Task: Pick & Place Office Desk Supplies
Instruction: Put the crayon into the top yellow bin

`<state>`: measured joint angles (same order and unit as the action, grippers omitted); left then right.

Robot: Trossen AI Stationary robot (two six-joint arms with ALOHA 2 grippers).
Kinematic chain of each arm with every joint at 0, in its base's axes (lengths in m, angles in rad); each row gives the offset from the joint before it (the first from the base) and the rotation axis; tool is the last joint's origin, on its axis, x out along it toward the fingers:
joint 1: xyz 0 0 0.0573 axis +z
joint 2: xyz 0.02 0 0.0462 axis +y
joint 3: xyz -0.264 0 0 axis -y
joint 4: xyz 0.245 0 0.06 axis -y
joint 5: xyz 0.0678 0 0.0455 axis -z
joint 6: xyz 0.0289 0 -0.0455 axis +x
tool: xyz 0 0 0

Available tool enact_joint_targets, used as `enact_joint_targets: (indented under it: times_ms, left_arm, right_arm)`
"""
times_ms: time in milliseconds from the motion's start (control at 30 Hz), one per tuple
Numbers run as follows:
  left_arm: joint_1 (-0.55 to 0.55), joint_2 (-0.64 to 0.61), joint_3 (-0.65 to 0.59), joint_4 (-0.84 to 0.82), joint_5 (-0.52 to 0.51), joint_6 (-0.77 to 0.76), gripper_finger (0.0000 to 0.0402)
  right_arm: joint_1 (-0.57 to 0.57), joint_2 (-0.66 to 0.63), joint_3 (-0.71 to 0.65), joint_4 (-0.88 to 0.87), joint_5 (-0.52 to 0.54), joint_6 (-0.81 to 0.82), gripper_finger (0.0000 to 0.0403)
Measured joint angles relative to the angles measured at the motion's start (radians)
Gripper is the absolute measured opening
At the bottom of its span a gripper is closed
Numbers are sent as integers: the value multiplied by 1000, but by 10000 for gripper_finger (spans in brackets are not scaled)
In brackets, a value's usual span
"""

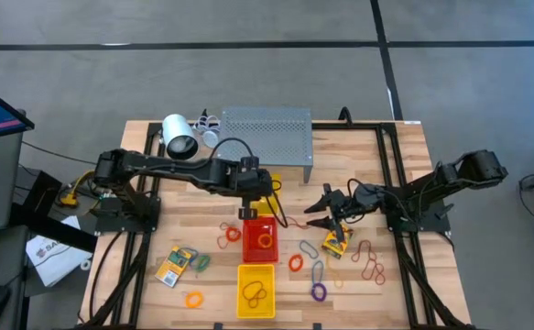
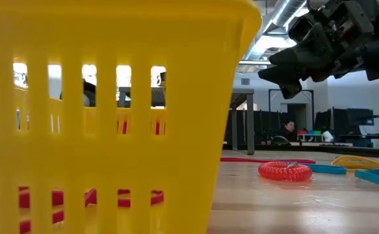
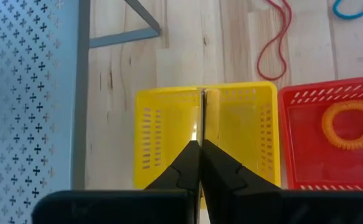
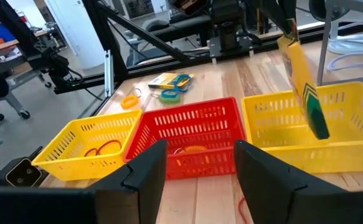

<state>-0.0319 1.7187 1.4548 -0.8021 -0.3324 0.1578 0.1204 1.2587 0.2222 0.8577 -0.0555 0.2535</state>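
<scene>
My left gripper (image 3: 201,144) is shut on a yellow-orange card packet (image 4: 302,87), which hangs over the far yellow tray (image 3: 169,124). Beside that tray stands a red tray (image 4: 187,127) with an orange coil ring (image 3: 349,124) in it. A near yellow tray (image 4: 84,140) holds rubber bands. My right gripper (image 4: 197,168) stands open to the right of the trays, level and pointing at them, with nothing between its fingers. Another card packet (image 1: 336,240) lies on the table near it, and a third (image 1: 172,266) lies at the near left. My left gripper pinches the card packet by its upper end (image 3: 209,132) between the two fingers, coming from above on a slant. The packet shows edge-on past the fingertips. It hangs below them, tilted, lifted clear above the far yellow tray.
Rubber bands and rings lie scattered on the wood around the trays, among them an orange coil (image 2: 285,170) and a purple loop (image 1: 319,292). A perforated metal stand (image 1: 267,133) and a white cylinder (image 1: 179,139) stand at the far edge. A person sits in the room behind.
</scene>
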Motion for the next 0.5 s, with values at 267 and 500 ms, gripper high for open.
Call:
enact_joint_targets:
  times_ms: [267,500]
  left_arm:
    - [16,62,0,9,-5,21,2]
    - [16,136,0,9,-47,48,2]
  right_arm:
    - [0,0,0,2,0,5,182]
    - [1,0,0,-9,0,8,182]
